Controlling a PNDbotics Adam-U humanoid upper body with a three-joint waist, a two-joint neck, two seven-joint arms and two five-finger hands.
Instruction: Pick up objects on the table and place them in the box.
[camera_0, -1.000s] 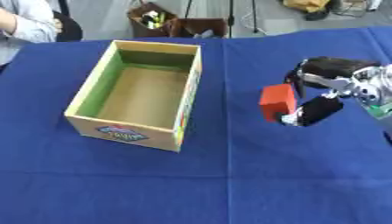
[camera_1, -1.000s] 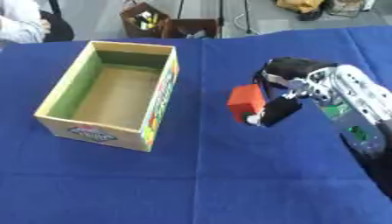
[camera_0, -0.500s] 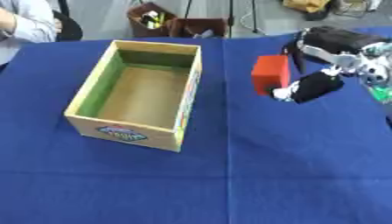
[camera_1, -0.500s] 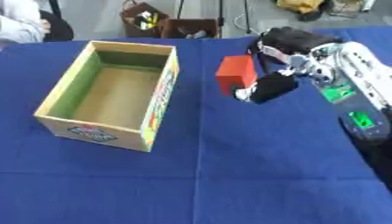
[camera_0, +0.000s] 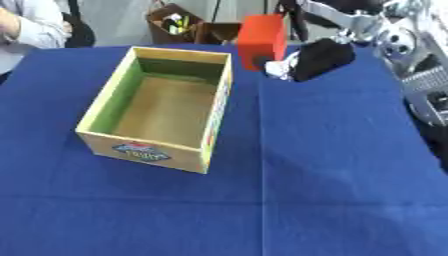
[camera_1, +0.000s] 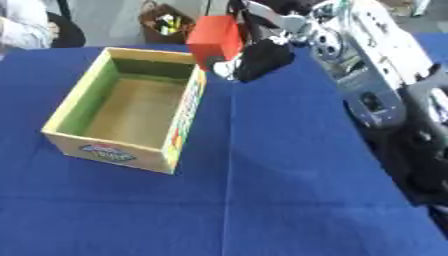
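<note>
Transport step, by the look of it; right hand (camera_0: 317, 56) curled around a red block (camera_0: 262, 34), carried in the air just beside the far right corner of the cardboard box (camera_0: 214, 116), not yet over the opening; block upright, clear of the rim; box interior appears empty; box sits on blue cloth-covered table (camera_0: 332, 170); left hand not visible in either view; next move, as I judge it, calls for shifting the block leftward over the opening, lowering it past the wall, then uncurling the fingers; risk: clipping the right wall on the way across
</note>
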